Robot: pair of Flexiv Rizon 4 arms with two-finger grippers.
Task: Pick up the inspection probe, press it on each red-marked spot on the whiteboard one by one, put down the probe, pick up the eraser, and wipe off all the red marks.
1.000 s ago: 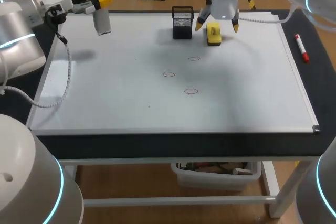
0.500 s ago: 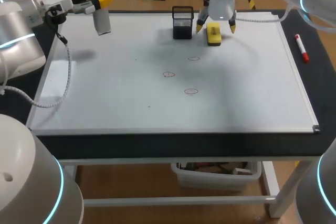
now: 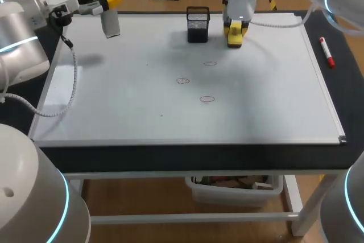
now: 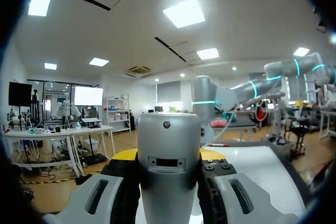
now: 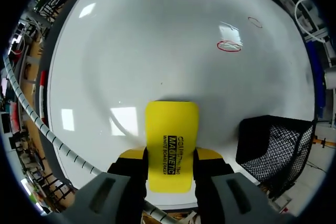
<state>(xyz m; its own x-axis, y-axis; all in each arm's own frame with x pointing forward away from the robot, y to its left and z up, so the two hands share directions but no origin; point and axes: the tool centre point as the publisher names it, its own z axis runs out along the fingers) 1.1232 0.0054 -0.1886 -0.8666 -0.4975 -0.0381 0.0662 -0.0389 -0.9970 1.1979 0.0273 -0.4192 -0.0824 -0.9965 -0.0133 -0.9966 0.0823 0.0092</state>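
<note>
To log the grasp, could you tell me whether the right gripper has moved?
Yes. The right gripper closed onto the eraser; its finger nearest the mesh basket drew away.

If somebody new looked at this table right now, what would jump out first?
Probably the bright yellow eraser, clamped in the right tool at the far edge of the whiteboard beside a black mesh basket. Then the grey probe held in the left tool near the far left corner, and three red circles mid-board.
</note>
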